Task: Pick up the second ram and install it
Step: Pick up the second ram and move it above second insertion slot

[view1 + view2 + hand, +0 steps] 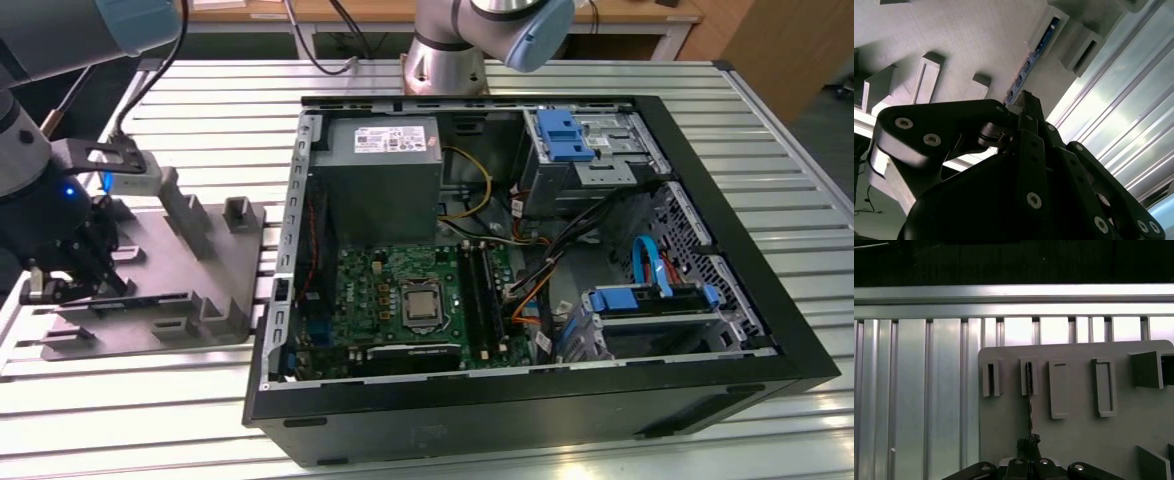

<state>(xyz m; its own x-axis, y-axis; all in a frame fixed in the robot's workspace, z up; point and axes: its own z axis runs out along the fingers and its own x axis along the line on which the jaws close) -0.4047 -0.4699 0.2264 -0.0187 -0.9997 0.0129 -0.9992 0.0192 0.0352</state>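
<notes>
Slatted table (134,420), end effector (1029,441) on ram (1029,405)

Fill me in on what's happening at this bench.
A single robot arm is working over the grey holder tray at the exterior view's left, beside the open computer case. In both wrist views its tool appears closed on one end of the second ram, a thin dark stick sitting on edge in a tray slot. The motherboard lies inside the case, apart from the tool.
</notes>
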